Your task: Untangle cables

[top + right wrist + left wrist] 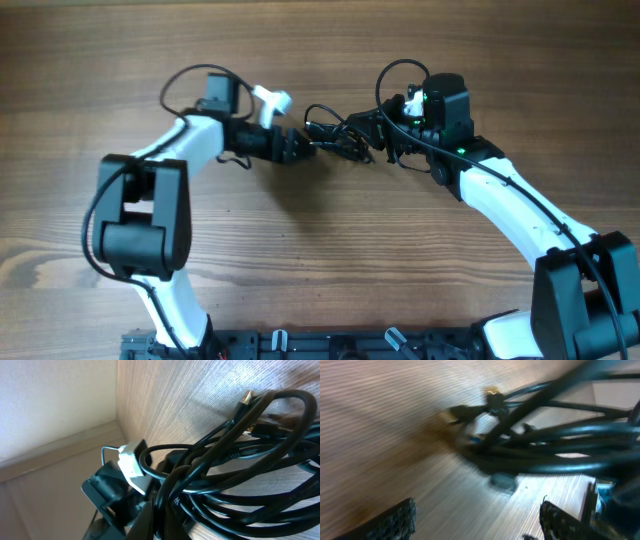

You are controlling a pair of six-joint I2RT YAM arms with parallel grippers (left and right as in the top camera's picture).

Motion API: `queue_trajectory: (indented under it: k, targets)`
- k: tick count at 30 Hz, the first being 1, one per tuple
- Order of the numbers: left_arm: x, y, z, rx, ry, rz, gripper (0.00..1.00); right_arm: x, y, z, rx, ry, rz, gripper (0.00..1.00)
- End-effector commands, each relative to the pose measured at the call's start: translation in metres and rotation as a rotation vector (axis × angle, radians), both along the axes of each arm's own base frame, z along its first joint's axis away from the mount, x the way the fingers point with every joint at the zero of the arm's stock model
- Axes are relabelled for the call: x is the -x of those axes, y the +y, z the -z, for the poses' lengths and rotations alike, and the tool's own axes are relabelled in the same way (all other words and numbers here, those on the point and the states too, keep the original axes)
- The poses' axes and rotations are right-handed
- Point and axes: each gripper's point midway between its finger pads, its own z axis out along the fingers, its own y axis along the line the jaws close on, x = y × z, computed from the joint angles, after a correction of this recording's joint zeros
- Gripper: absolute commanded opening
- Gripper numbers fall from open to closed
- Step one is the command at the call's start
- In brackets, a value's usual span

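The tangled black cables hang bunched over the wooden worktop, between the two tools. The left tool is spread wide, its fingers apart, with the bundle just ahead of their tips. The right tool is pressed together, pinching the bundle's opposite side.

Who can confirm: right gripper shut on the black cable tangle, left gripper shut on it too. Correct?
No. The left gripper is open: the left wrist view shows its jaws spread wide, with the cable tangle ahead of them, not between them. The right gripper is shut on the tangle, as stated.
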Motion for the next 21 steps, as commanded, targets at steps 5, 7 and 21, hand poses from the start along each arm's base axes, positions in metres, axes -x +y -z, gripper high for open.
queue_trajectory:
  k: [5, 7, 21]
  targets:
    - [-0.009, -0.027, -0.013, 0.076, -0.113, 0.015, 0.79, 0.001, 0.008, -0.011, -0.057, 0.013, -0.034, 0.04]
    - [-0.015, -0.027, -0.014, 0.073, -0.124, -0.007, 0.77, 0.003, 0.009, -0.011, -0.063, 0.015, -0.044, 0.04]
    - [-0.037, -0.020, -0.002, -0.025, -0.181, -0.094, 0.58, 0.018, 0.023, -0.027, -0.139, -0.009, -0.172, 0.04]
